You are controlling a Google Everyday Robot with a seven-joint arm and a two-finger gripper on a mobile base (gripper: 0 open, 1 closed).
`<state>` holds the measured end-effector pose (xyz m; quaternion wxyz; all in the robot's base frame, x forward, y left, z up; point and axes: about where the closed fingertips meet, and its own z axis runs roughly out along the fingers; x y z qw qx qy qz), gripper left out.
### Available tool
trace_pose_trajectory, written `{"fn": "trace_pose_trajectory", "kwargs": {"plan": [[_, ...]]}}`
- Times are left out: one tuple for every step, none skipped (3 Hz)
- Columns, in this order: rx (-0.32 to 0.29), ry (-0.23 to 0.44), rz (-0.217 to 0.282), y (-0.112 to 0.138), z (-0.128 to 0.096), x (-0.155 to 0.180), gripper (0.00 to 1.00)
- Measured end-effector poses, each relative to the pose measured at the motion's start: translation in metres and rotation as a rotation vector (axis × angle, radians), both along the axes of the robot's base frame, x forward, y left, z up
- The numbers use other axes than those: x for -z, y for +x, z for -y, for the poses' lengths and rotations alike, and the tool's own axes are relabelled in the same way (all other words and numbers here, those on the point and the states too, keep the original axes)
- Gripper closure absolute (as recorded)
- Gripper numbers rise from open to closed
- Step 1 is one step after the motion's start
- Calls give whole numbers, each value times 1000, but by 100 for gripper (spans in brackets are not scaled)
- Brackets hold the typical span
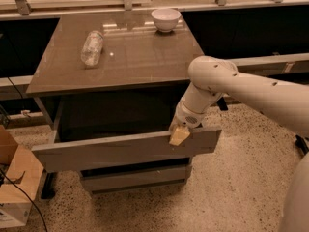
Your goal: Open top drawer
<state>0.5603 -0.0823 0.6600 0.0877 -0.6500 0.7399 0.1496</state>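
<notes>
the top drawer (111, 151) is standing partly out under the counter (125, 57), and your gripper (179, 135) is sitting on the right of its front's top edge; whether the jaws are clamping it cannot be told. be pulling straight outward, keeping it square.

Speckled flr (241, 187), brown cabinet top (130, 57)
</notes>
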Motion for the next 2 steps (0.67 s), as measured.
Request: {"fn": "trace_pose_trajectory", "kwargs": {"plan": [[28,-35,-60,-18,10,10,4],[40,-45,-98,-33,14,17,0]]}}
